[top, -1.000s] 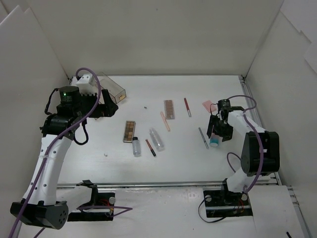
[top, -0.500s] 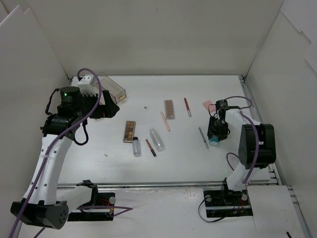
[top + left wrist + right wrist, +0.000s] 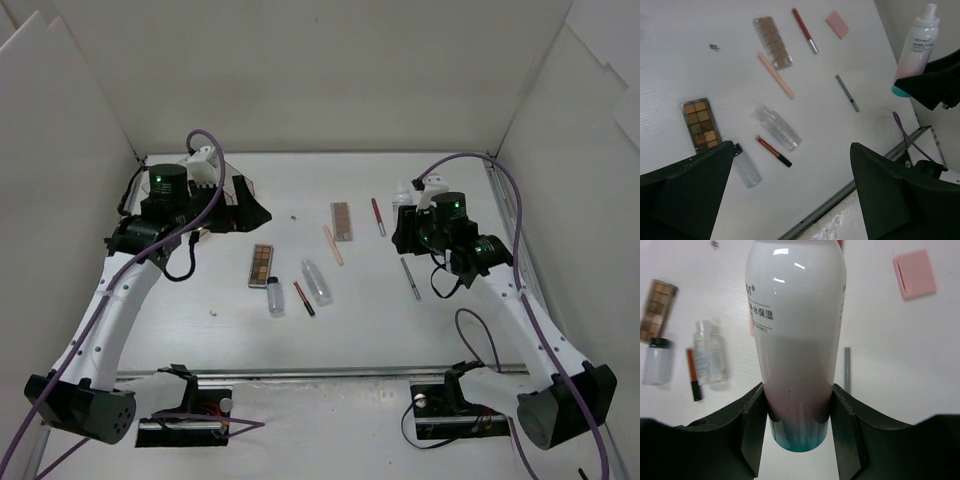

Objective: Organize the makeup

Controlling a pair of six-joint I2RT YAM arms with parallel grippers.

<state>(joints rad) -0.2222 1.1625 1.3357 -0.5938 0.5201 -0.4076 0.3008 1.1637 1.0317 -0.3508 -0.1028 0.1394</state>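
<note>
Clear bottles (image 3: 317,282) lie nearest, toward 7 o'clock of the table (image 3: 350,330), with a short red pencil (image 3: 304,298) between them. Beyond, toward 12, sit two palettes (image 3: 262,265) and a pink pencil (image 3: 333,244). Right gripper (image 3: 800,426), at 3 o'clock, clamps the white-pink-teal bottle (image 3: 795,325) upright above the table. Left gripper (image 3: 250,212), at 10 o'clock, gapes wide, holding nothing.

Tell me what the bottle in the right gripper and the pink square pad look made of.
The white-pink-teal bottle looks like glossy plastic: sharp light glints on a smooth, opaque wall. The pink square pad looks matte, perhaps foam or soft plastic: flat colour, no glints; the view leaves it open.
</note>
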